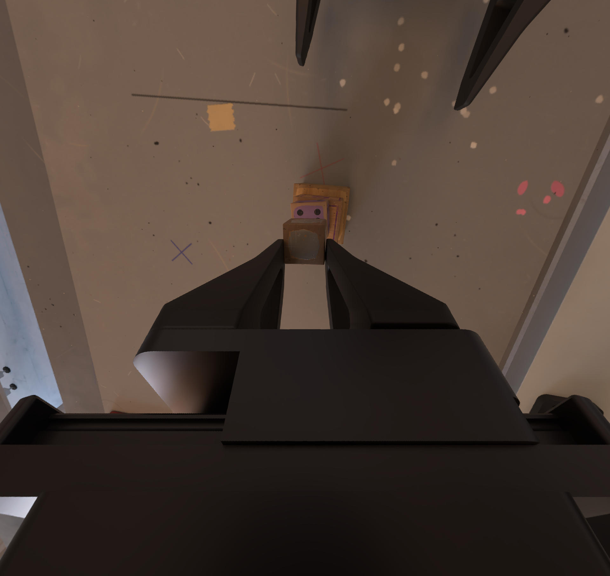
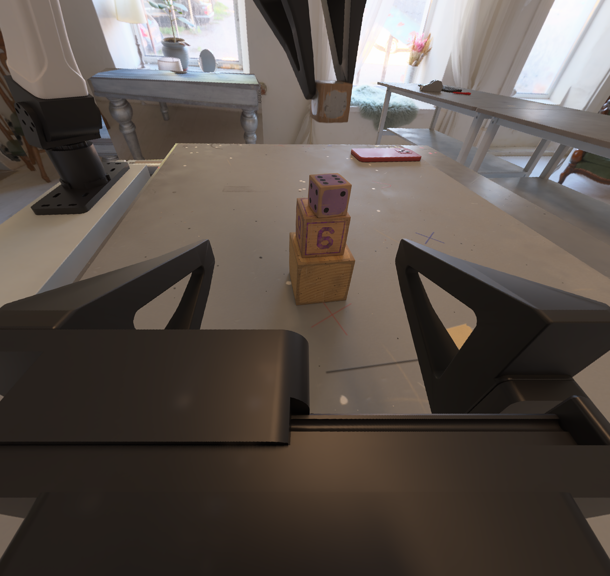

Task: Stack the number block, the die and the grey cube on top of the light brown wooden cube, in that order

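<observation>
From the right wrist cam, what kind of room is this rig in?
Probably a lived-in room used as a workshop, not a lab: a potted plant on the windowsill, sheer curtains, and a paint-speckled worktable with a red phone on it.
</observation>
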